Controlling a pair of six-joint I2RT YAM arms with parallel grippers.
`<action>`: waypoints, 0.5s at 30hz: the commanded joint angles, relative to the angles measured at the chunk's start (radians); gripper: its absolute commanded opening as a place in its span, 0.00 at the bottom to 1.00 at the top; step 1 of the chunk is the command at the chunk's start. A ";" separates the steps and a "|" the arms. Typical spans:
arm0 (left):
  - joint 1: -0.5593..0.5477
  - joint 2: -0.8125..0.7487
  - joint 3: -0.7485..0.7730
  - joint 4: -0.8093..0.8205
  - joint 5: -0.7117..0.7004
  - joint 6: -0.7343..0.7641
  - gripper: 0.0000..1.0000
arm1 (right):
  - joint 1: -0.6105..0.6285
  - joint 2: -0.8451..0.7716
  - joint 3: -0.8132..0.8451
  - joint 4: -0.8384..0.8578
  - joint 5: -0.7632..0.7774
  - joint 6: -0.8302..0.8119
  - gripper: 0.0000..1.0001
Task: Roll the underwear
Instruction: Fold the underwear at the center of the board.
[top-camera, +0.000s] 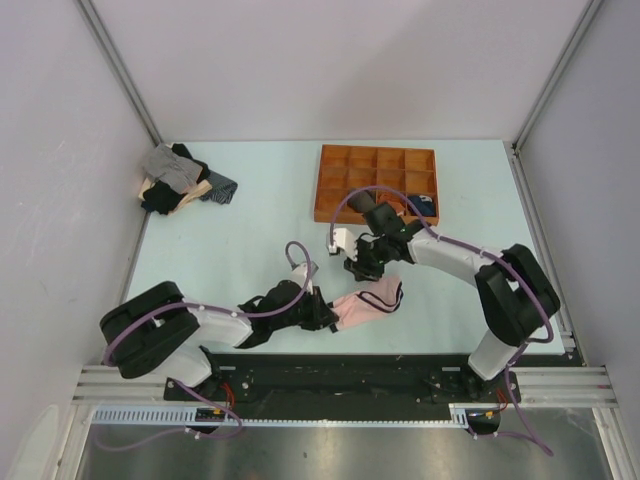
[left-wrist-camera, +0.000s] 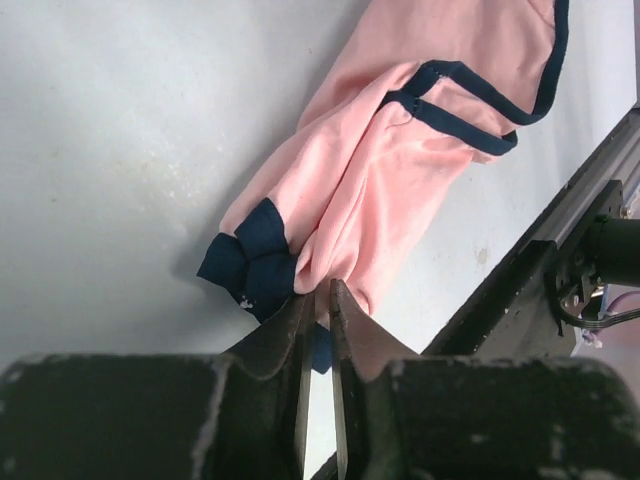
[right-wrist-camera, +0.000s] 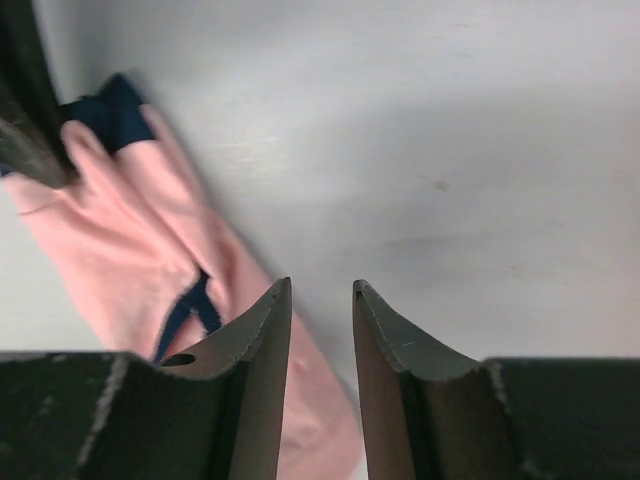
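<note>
The underwear (top-camera: 366, 303), light pink with navy edging, lies bunched lengthwise on the table near the front edge. My left gripper (top-camera: 326, 316) is at its left end, its jaws shut on a pinch of pink fabric next to a navy fold; in the left wrist view the underwear (left-wrist-camera: 400, 150) stretches away from the gripper (left-wrist-camera: 322, 292). My right gripper (top-camera: 364, 266) hovers just behind the underwear, open and empty. In the right wrist view the gripper (right-wrist-camera: 322, 288) is over bare table, with the underwear (right-wrist-camera: 130, 240) to its left and partly under its left finger.
An orange compartment tray (top-camera: 330, 183) stands at the back centre with a dark navy bundle (top-camera: 425, 206) in one cell. A pile of grey, black and tan garments (top-camera: 175, 180) lies at the back left. A black rail (left-wrist-camera: 520, 290) runs along the near edge.
</note>
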 joint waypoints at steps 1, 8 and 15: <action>-0.007 0.048 -0.024 0.028 -0.006 -0.053 0.16 | -0.042 -0.082 0.034 0.070 0.116 0.074 0.35; -0.007 0.072 -0.023 0.053 0.009 -0.061 0.16 | -0.083 -0.228 0.017 -0.494 -0.405 -0.476 0.25; -0.005 0.046 -0.040 0.047 0.016 -0.062 0.16 | 0.005 -0.165 -0.080 -0.311 -0.204 -0.291 0.12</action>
